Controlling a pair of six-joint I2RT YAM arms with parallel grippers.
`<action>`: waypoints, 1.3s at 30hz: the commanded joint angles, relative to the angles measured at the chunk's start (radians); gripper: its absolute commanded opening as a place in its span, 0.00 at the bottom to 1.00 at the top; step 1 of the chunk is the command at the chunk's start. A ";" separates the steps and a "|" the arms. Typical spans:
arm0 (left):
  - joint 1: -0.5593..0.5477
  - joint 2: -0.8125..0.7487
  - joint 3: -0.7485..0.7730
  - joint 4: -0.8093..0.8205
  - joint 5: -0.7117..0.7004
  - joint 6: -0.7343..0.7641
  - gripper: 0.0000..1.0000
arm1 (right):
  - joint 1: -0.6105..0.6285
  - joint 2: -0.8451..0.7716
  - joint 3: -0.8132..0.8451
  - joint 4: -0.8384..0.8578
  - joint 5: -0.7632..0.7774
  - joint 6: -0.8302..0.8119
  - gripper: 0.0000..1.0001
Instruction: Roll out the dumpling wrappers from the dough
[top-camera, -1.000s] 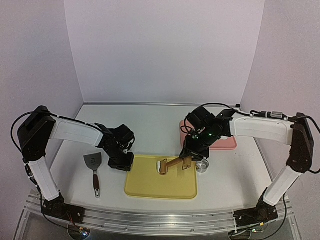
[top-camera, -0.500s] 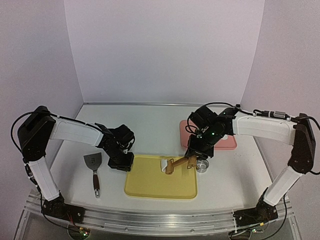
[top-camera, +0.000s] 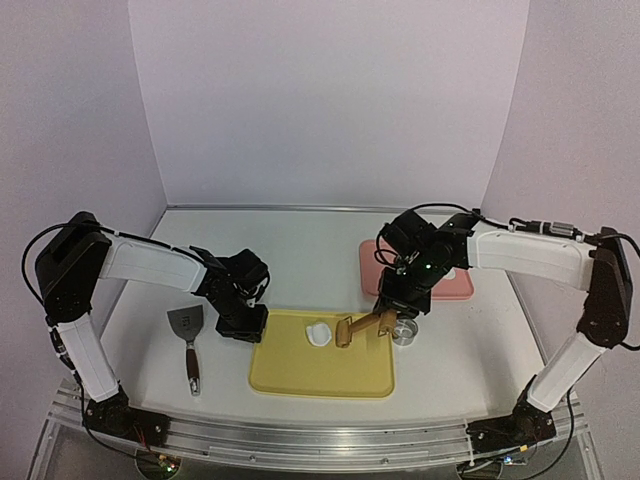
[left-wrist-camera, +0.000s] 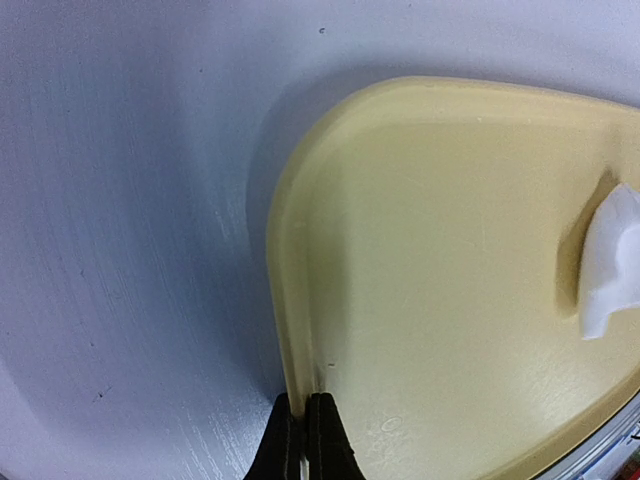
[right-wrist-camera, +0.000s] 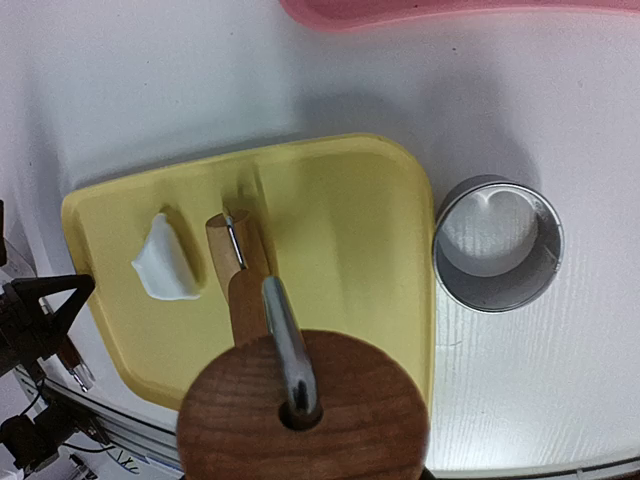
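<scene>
A grey-bladed spatula (top-camera: 189, 345) with a dark wooden handle lies on the white table (top-camera: 300, 250), well left of the yellow tray (top-camera: 320, 375), its blade pointing away from the near edge. 1 metal ring cutter (right-wrist-camera: 495, 290) stands upright at the yellow tray's right edge, touching it. A pink tray (top-camera: 450, 288) lies behind the cutter.

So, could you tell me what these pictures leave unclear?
Right claw: grip hidden behind the roller handle, right wrist view.
Dough: cut off by the right edge, left wrist view.
Pink tray: cut by the top edge, right wrist view; partly under the right arm, top view.
</scene>
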 joint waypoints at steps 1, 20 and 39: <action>0.001 0.028 -0.034 -0.108 -0.077 0.022 0.00 | -0.033 0.029 -0.049 -0.255 0.277 -0.029 0.00; 0.001 0.035 -0.010 -0.102 -0.067 0.029 0.00 | 0.031 -0.003 0.238 -0.191 0.011 -0.103 0.00; 0.002 0.035 -0.009 -0.105 -0.069 0.026 0.00 | 0.089 0.136 0.307 -0.096 -0.079 -0.151 0.00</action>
